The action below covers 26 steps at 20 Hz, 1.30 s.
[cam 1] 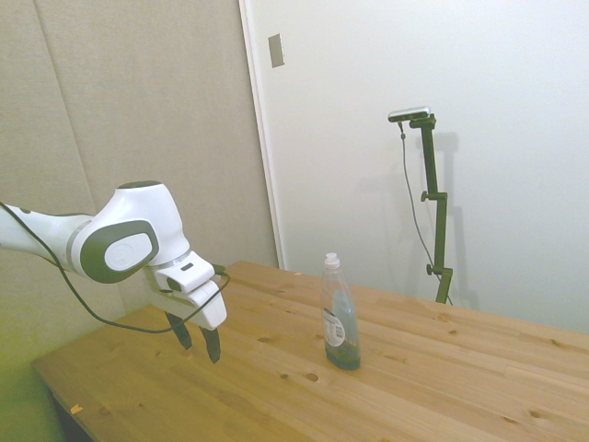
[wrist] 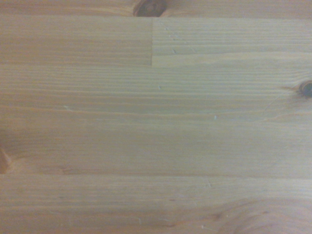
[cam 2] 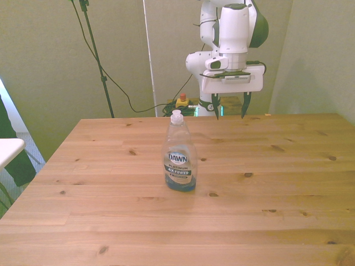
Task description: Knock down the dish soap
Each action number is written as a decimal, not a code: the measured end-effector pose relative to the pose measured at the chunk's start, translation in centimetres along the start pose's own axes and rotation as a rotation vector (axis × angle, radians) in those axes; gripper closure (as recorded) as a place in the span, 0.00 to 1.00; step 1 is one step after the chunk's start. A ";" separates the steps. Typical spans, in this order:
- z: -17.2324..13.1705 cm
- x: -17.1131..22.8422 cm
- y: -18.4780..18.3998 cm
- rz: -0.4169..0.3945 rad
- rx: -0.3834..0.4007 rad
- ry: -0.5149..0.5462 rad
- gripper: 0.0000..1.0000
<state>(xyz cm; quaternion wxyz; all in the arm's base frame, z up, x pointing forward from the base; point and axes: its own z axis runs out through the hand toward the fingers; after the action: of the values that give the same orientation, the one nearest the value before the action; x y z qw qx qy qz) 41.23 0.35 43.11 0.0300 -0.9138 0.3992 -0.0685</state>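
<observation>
White two-finger claw point(cam 2: 229, 111) hangs empty, dark fingers spread apart, low over the far edge of the pale wooden tabletop point(cam 2: 277, 183), likely staged for a sideways swipe. Slim clear dish soap bottle point(cam 2: 179, 160) with blue-green liquid stands upright mid-tabletop, well apart from it, untouched.

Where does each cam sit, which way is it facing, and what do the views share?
Side view: off one side of the table, looking across it; arm enters from the picture's left, open gripper above the wood, dish soap upright.
Front view: across the table, facing the robot; gripper behind the bottle, toward the front view's right.
Wrist view: looks straight down at bare wood grain; no robot parts.
Shared: side and front both show the gripper and Dawn bottle, apart.
</observation>
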 end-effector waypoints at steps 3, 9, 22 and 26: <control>0.0 0.2 0.0 0.003 -0.003 0.001 0.00; -2.0 6.2 0.9 0.097 0.026 0.040 0.00; -1.2 16.3 -0.2 0.276 0.029 0.109 1.00; -1.0 17.5 0.1 0.288 0.021 0.125 1.00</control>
<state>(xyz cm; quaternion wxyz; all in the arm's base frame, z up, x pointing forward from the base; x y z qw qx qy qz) 52.76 -12.51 45.88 0.0243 -0.8406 0.5266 -0.1246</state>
